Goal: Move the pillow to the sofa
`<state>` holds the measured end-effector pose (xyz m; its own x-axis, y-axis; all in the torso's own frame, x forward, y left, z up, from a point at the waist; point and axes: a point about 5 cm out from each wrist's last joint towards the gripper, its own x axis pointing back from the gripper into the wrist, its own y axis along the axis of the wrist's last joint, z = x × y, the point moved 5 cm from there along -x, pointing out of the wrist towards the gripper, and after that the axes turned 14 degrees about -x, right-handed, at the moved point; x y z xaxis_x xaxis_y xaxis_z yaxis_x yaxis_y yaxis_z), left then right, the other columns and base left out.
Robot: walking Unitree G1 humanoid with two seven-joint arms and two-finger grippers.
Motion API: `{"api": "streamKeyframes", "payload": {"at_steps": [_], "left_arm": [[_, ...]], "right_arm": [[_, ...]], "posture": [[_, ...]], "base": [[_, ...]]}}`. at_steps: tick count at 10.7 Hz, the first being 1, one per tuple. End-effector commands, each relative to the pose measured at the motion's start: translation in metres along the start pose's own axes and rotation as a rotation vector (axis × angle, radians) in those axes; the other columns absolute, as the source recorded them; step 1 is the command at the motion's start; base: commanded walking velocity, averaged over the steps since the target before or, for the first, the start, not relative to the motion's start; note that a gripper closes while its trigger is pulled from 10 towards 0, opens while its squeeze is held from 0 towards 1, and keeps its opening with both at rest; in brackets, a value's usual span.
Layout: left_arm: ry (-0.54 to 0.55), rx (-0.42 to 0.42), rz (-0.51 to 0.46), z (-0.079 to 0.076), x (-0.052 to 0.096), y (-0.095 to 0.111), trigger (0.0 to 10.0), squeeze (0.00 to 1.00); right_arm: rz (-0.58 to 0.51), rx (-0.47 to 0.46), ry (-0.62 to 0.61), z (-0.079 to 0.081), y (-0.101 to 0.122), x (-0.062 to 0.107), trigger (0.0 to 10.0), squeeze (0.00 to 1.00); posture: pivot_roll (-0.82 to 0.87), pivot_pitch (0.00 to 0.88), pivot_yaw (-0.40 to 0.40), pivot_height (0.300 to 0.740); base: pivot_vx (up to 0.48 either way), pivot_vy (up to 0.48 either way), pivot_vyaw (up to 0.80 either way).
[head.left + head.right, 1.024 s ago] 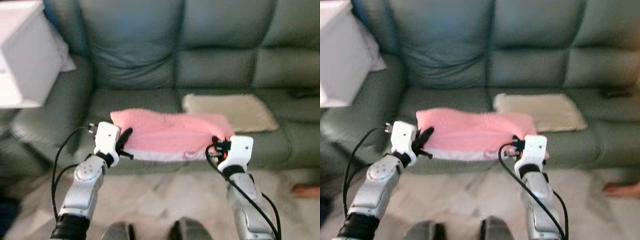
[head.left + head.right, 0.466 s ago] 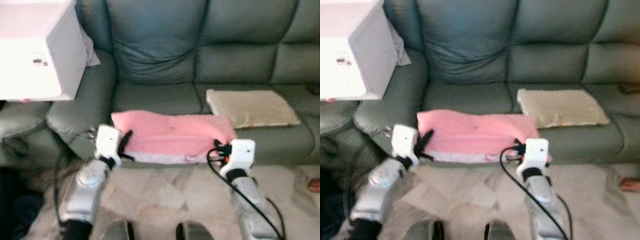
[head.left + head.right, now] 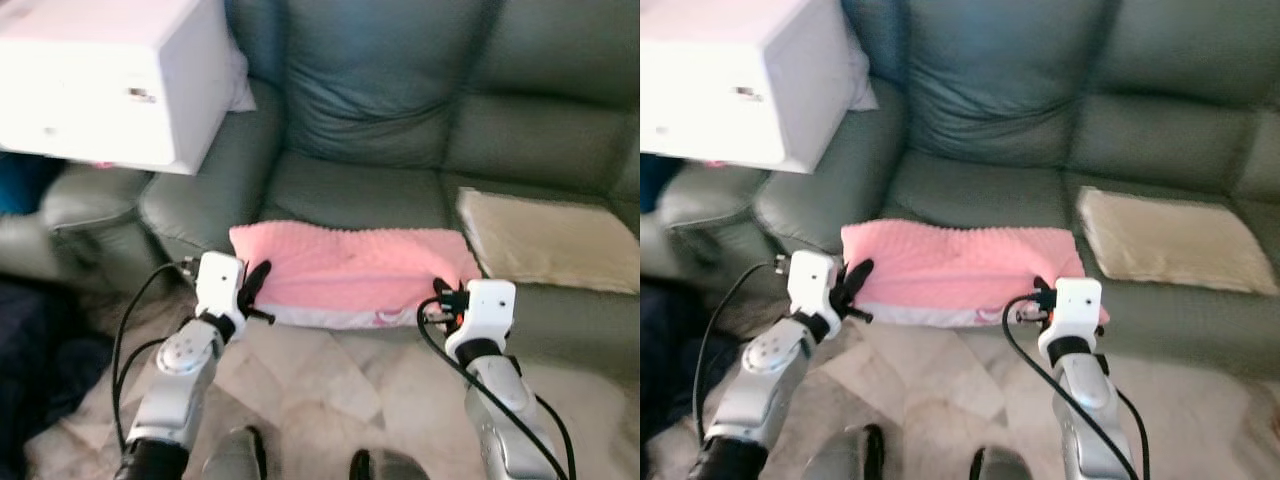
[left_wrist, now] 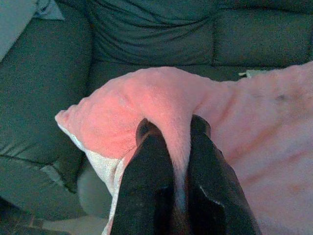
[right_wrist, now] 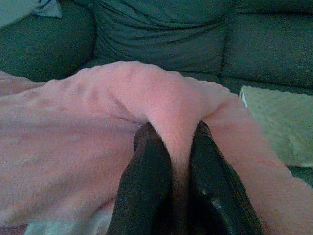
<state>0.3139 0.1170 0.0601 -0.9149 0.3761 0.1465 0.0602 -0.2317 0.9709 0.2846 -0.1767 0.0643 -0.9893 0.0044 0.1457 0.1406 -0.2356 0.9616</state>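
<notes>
A pink fleecy pillow (image 3: pixel 350 270) with a pale underside hangs in front of the grey-green sofa (image 3: pixel 400 110), at the level of its seat edge. My left gripper (image 3: pixel 255 283) is shut on the pillow's left end, and the wrist view shows its two black fingers (image 4: pixel 146 181) pinching a fold of pink fabric (image 4: pixel 176 132). My right gripper (image 3: pixel 443 298) is shut on the pillow's right end, its fingers (image 5: pixel 146 186) squeezing another fold (image 5: pixel 176 112). The sofa seat (image 3: pixel 350 195) lies just beyond the pillow.
A beige cushion (image 3: pixel 545 240) lies on the sofa seat at the right. A large white box (image 3: pixel 110 80) sits above the sofa's left armrest (image 3: pixel 200 190). Pale tiled floor (image 3: pixel 330 380) stretches below the pillow, with dark things (image 3: pixel 40 390) at the far left.
The camera has swung left: the sofa and beige cushion have shifted right in view and the white box has come further in. Both grippers keep their hold on the pillow.
</notes>
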Motion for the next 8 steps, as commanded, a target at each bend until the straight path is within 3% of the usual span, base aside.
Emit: {"api": "streamKeyframes", "payload": {"at_steps": [1,4,8], "left_arm": [[0.012,0.004,-0.019,0.0050,0.0027,0.0063,10.0,0.00],[0.029,0.035,0.006,0.0089,0.0094,-0.0013,10.0,0.00],[0.008,0.039,-0.010,0.0030,0.0027,0.0058,10.0,0.00]], "right_arm": [[-0.050,0.012,-0.028,-0.0062,0.0119,0.0037,10.0,0.00],[-0.037,0.010,-0.034,-0.0066,0.0074,0.0071,10.0,0.00],[-0.036,0.010,-0.026,-0.0034,0.0084,0.0031,10.0,0.00]], "posture": [[-0.07,0.118,-0.049,0.740],[-0.07,0.127,-0.046,0.740],[-0.07,0.124,-0.043,0.740]], "base": [[0.360,0.000,0.00],[0.366,0.000,0.00],[0.382,0.000,0.00]]}}
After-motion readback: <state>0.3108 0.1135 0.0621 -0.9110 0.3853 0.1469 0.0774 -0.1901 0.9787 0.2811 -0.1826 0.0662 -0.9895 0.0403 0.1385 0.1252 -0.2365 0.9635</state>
